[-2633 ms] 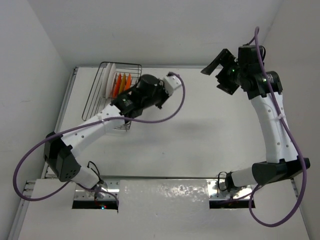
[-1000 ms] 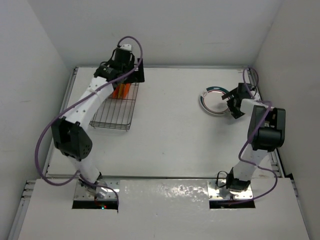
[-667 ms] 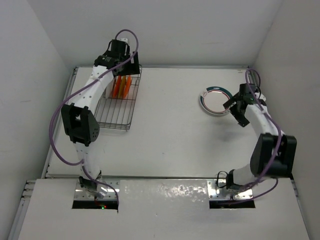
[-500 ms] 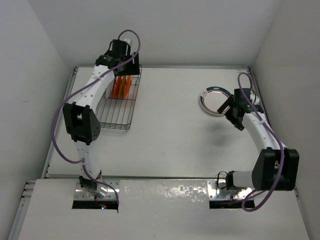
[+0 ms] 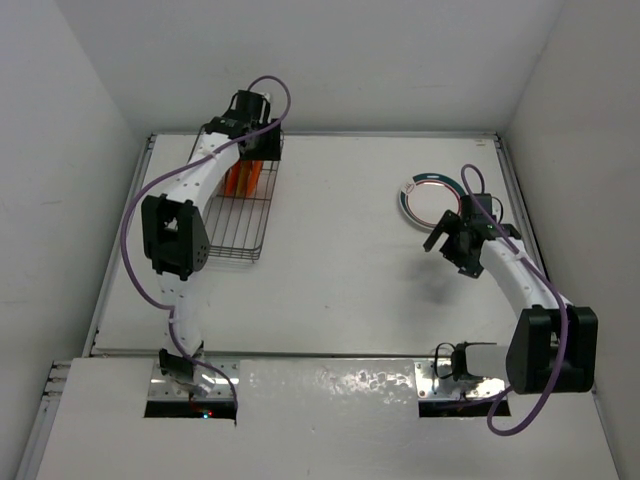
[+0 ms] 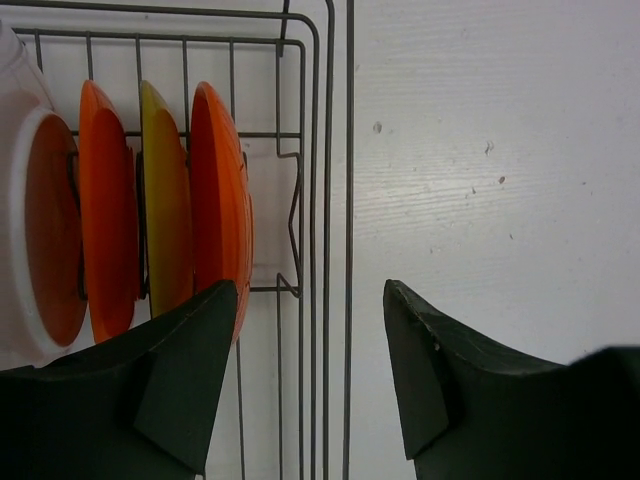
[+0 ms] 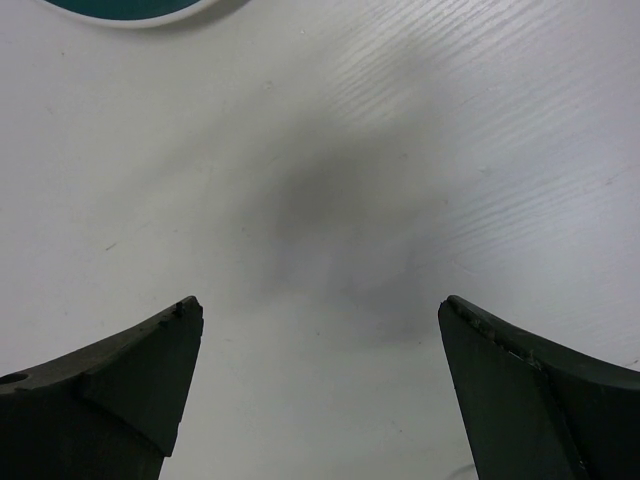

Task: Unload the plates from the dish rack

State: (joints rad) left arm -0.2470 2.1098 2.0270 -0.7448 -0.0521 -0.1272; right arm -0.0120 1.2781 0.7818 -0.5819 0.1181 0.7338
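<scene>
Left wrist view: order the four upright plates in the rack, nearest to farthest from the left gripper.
1. Right-hand orange plate, its lower edge by one finger of the left gripper.
2. Yellowish plate, next slot leftward.
3. Second orange plate, further left.
4. White plate, at the picture's left edge.

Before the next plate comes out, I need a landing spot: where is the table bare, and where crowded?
Bare: the white tabletop between the dark wire dish rack and the teal-and-red-rimmed white plate, and the strip along its near edge. Crowded: the rack's far end, where orange and yellowish plates stand packed below the left gripper.
</scene>
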